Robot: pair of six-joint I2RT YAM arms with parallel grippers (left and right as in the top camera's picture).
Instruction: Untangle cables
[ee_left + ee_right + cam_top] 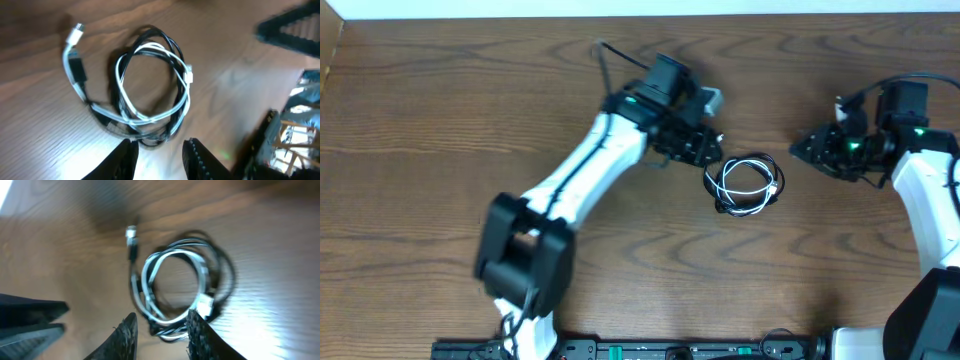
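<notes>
In the left wrist view, the fingers [197, 159] of the left hand [160, 156] are seen closest, parted, with nothing held between them. Just beyond their tips, the two cables are found lying together on the desk [240, 75] as one loose coil. The black cable [150, 32] and the white cable [121, 92] are wound through one another around the same ring. A black plug [76, 67] and a small silver-tipped plug [77, 31] are trailed out to the coil's left, and a white plug [189, 76] is laid on its right side.

In the right wrist view, the right hand [161, 331] is likewise shown released, its fingers [127, 334] spread. The near edge of the coil is seen in the gap between them, but it is not touched. The white cable [150, 269] is looped inside the black cable [228, 280], and a silver plug [131, 231] is pointed away at the far side.

From overhead, the coil, white cable [740, 168] and black cable [722, 206], is placed between the two hands. The left hand [708, 150] is set just beside its upper left edge, and the right hand [804, 148] is kept near but apart on its right.
</notes>
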